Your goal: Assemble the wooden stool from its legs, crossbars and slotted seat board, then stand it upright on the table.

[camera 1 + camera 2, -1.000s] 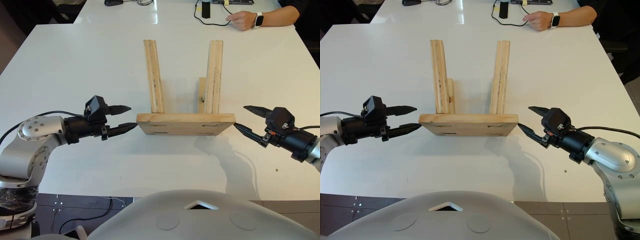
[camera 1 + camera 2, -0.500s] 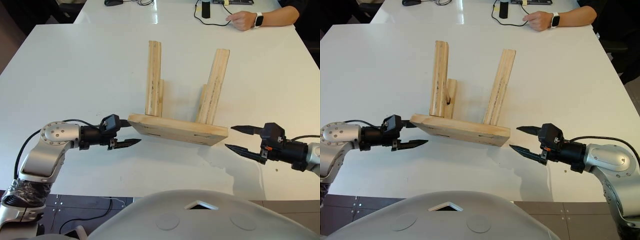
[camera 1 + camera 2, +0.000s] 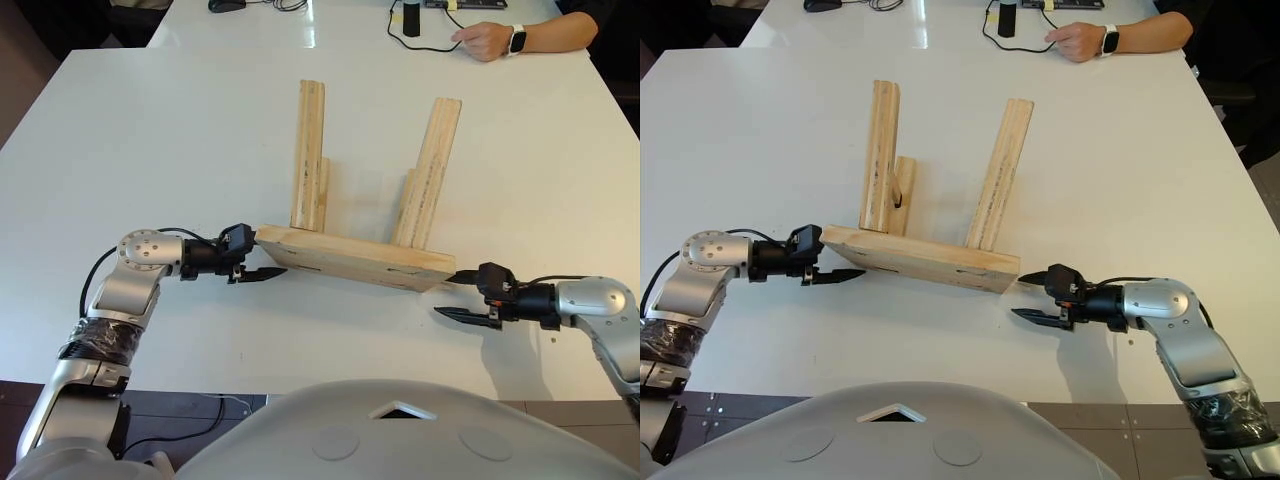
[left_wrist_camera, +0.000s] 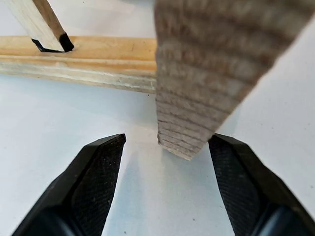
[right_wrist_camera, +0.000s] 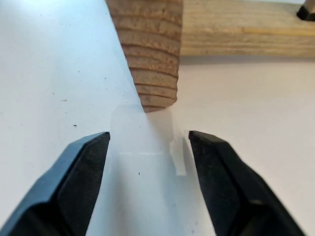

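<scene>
Table (image 3: 150,130): white, glossy, light reflected near far edge. Floor (image 3: 130,405): dark, tiled. Far edge: black mouse (image 3: 227,5), small upright black device (image 3: 411,18) with cable.

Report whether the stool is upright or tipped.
Tipped on its side. The seat board stands on edge on the table, and the legs point sideways across the tabletop, not down.
</scene>
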